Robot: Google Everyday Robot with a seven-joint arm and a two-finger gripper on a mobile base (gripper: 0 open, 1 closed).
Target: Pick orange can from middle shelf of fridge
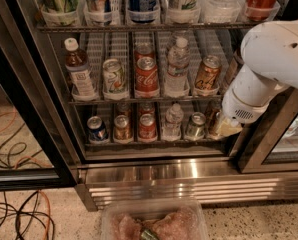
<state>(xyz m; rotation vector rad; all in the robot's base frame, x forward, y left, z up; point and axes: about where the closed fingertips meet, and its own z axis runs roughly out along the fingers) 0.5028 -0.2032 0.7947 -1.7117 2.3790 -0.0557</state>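
Observation:
The orange can (pixel 207 74) stands upright in a clear front cup at the right end of the middle shelf (pixel 139 100) of the fridge (pixel 49 99). To its left in the same row are a water bottle (pixel 177 66), a red Coca-Cola can (pixel 146 75), a white-and-green can (pixel 114 76) and a brown white-capped bottle (pixel 79 70). My white arm (pixel 271 64) comes in from the right. My gripper (pixel 224 128) hangs at its lower end, in front of the right end of the bottom shelf, below and slightly right of the orange can.
The top shelf (pixel 139 26) holds cans and bottles. The bottom shelf holds several cans and a bottle (pixel 173 121). Below is the steel louvred base (pixel 189 181). A black door frame (pixel 261 134) stands to the left. Cables (pixel 14 214) lie on the floor at left. A clear tub (pixel 154 219) sits at bottom centre.

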